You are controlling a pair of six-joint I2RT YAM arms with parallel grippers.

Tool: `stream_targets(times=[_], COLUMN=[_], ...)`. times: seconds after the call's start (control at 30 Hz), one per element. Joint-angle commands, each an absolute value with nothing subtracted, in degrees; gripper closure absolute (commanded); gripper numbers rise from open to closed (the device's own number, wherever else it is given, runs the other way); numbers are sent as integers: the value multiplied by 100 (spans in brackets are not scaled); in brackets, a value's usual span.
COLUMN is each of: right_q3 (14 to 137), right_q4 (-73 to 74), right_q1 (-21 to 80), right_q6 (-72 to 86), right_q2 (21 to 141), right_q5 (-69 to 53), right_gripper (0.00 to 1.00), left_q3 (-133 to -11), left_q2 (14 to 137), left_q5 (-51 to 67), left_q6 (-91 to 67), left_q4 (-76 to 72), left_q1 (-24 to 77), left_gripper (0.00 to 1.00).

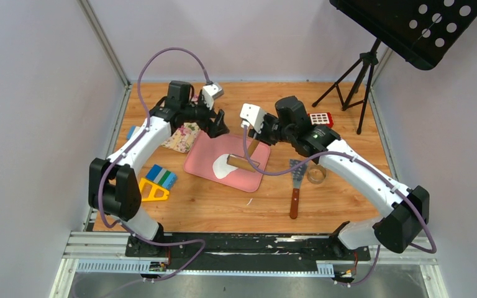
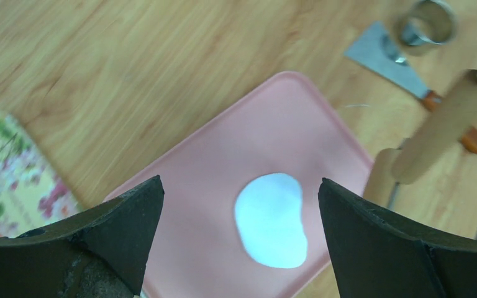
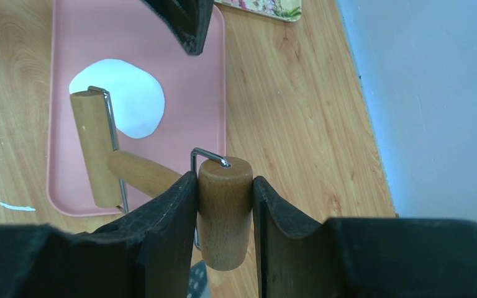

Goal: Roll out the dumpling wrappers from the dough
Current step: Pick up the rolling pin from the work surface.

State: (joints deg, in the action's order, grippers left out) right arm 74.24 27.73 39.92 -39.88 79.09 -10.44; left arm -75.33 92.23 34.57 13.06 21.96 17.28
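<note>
The dough (image 1: pixel 222 166) is a flattened, irregular white oval sheet on a pink tray (image 1: pixel 202 162). No round dumpling wrappers are in view. My right gripper (image 1: pixel 262 138) is shut on the small end of a double-headed wooden roller (image 1: pixel 242 162). In the right wrist view the gripper (image 3: pixel 223 180) clamps that small wooden head, and the big head (image 3: pixel 94 149) lies at the edge of the dough (image 3: pixel 127 99). My left gripper (image 1: pixel 216 127) is open and empty above the tray's far side. In the left wrist view the gripper (image 2: pixel 241 205) frames the dough (image 2: pixel 271 220).
A metal ring cutter (image 1: pixel 316 174) and a wooden-handled scraper (image 1: pixel 295 186) lie right of the tray. A floral tray (image 1: pixel 182 136) lies left of it. Blue blocks (image 1: pixel 161 176) and a yellow triangle (image 1: pixel 152 191) sit at the near left. A tripod (image 1: pixel 354 81) stands at the back right.
</note>
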Motion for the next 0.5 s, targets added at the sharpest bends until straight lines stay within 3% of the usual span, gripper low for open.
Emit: stream_targets(times=[0.0,0.2,0.47], right_q3=[7865,7974,8091], right_q4=[2617,2772,2902], right_q1=[3946,3929,3903], right_q6=[-3736,-3658,-3667], right_q2=[7657,7595,7560], right_q5=[-1408,-1682,-1776], right_gripper=[100,100,100], left_q3=[-7483,-7166,-7394], left_q2=[8844,8834,9273], left_q5=[5281,5580,5831], left_q6=[2177,2748,2678], left_q4=[2469,2783,2816], left_q1=[1943,2444,2623], left_gripper=[0,1,13])
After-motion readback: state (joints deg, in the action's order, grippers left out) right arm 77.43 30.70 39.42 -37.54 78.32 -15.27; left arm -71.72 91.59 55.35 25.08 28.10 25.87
